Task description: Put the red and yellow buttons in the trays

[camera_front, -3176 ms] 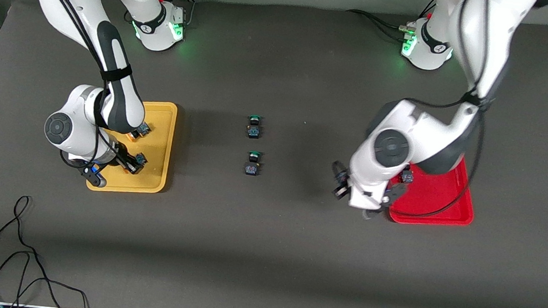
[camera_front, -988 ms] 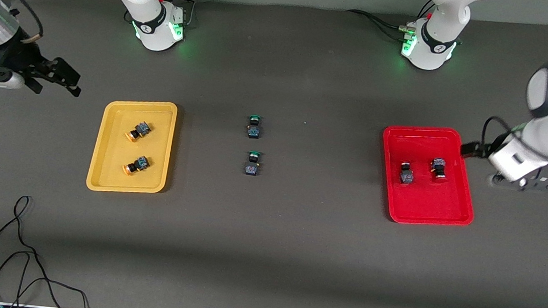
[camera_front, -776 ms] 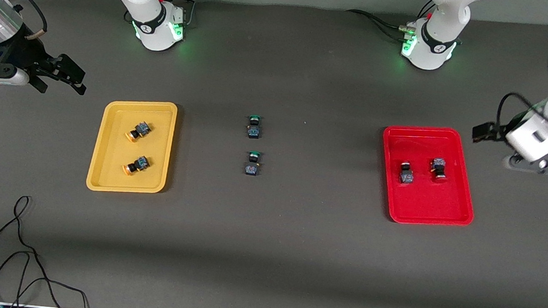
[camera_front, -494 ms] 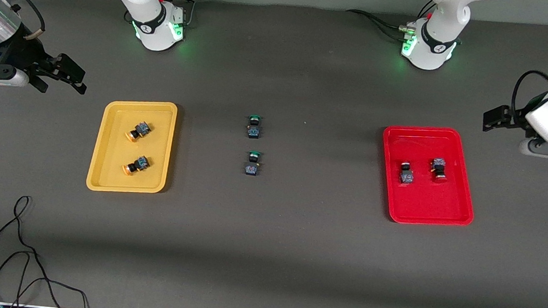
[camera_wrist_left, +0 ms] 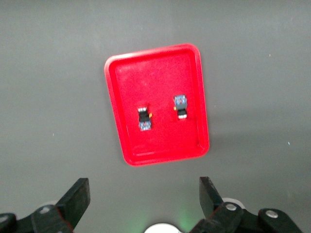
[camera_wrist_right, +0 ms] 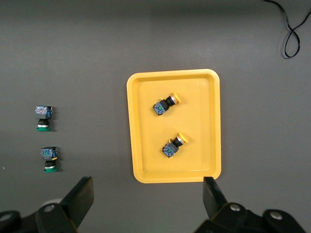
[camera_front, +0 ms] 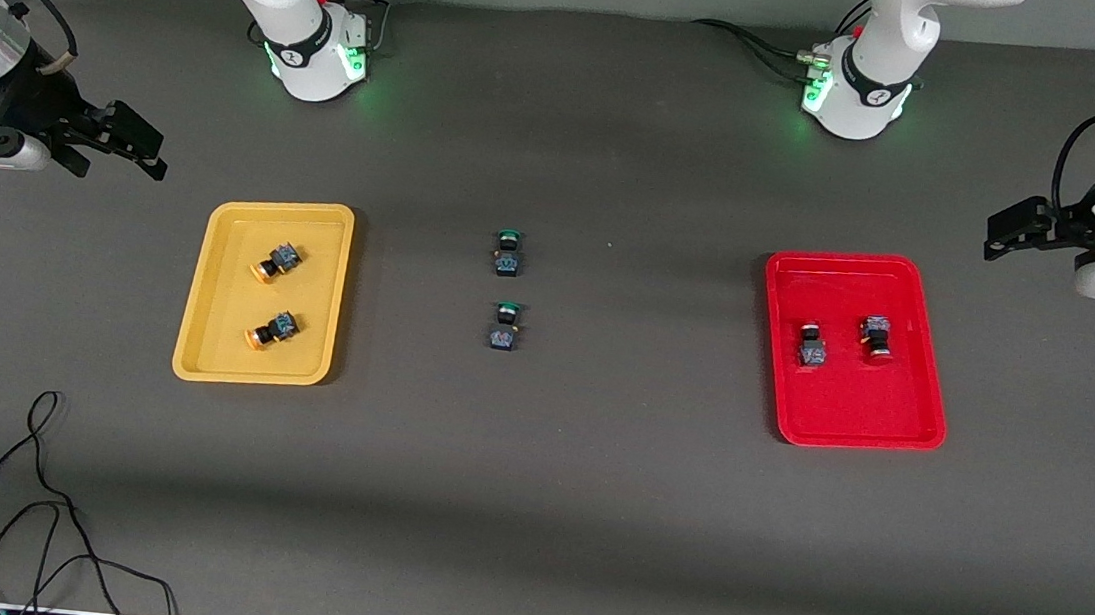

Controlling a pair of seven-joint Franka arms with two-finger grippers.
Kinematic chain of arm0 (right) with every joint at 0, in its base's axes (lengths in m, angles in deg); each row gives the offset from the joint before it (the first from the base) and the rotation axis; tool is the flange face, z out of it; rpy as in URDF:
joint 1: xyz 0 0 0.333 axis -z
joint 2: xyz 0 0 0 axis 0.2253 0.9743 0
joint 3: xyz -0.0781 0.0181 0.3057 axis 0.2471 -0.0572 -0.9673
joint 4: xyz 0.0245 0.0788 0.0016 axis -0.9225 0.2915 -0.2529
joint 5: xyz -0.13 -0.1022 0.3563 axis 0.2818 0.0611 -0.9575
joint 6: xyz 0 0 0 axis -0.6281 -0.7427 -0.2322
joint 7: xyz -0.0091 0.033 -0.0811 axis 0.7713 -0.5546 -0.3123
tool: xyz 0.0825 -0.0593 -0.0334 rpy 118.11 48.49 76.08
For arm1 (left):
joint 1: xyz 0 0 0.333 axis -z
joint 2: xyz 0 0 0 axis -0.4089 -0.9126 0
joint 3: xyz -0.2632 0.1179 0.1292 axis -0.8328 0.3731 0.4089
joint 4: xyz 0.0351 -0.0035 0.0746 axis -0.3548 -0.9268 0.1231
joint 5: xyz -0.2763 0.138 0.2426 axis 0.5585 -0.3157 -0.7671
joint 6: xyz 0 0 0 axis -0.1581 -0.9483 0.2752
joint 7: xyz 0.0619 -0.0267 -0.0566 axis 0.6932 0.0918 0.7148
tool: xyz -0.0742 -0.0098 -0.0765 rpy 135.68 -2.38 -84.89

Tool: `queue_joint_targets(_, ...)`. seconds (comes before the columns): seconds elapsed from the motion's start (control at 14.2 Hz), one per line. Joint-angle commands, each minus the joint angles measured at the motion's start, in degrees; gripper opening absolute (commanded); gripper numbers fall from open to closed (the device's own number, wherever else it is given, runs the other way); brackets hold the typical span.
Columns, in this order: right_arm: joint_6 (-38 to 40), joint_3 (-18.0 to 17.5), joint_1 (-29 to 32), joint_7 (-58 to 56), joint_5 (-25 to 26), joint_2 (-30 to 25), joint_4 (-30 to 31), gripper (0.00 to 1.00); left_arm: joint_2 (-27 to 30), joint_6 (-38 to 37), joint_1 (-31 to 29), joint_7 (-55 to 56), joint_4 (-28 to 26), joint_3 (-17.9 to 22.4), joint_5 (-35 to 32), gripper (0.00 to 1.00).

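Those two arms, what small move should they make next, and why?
Probably none but parking. Both yellow buttons lie in the yellow tray, both red buttons in the red tray. The left claw and right claw hang open and empty, each off its tray. Only green buttons remain on the table.

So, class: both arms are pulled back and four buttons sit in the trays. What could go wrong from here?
1. The two green-capped switches lie on the bare table between the trays; a sorter might wrongly grab them.
2. The red-capped buttons are hard to make out in the red tray, so a check could miscount them.
3. Left gripper and right gripper are open over the table; a low return sweep could clip the yellow tray.
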Motion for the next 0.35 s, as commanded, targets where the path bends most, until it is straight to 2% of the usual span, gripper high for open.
queue_joint_targets(0.0, 0.89, 0.04, 0.64, -1.63, -0.35, 1.15, -1.64, 1.00, -1.51, -5.37, 1.40, 1.33, 3.71, 1.07, 0.53, 1.00)
queue_joint_targets(0.28, 1.16, 0.21, 0.73, -1.81, -0.27, 1.33, -2.17, 1.00, -1.42, -5.73, 1.31, 0.63, 3.88, 1.07, 0.36, 1.00)
